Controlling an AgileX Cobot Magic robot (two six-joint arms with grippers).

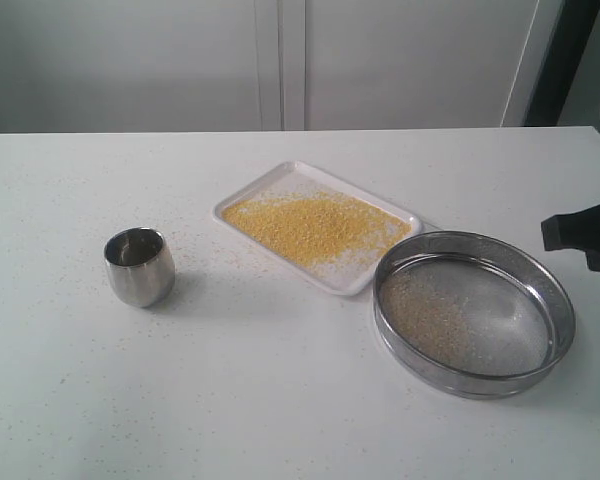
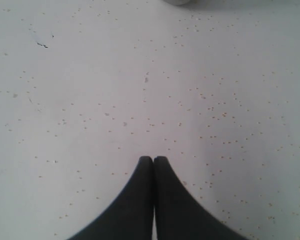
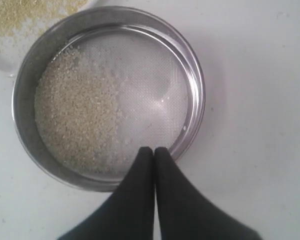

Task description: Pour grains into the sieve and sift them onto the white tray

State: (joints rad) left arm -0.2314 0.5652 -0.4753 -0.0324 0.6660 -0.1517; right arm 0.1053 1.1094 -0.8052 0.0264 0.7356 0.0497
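The white tray (image 1: 385, 215) lies mid-table with a layer of yellow grains (image 1: 315, 226) on it. To its right the steel sieve (image 1: 474, 380) rests on the table, pale grains (image 1: 430, 315) spread over the left part of its mesh. In the right wrist view the sieve (image 3: 35, 55) and its grains (image 3: 75, 115) sit under my right gripper (image 3: 153, 150), which is shut and empty above the sieve's rim. That arm (image 1: 585, 232) shows at the right edge of the exterior view. My left gripper (image 2: 153, 159) is shut and empty over bare table, out of the exterior view.
A small rounded steel cup (image 1: 139, 266) stands upright at the left, apart from the tray. Stray grains (image 2: 215, 107) dot the white tabletop around it. A corner of the tray with grains (image 3: 20, 15) shows beside the sieve. A white wall runs behind the table.
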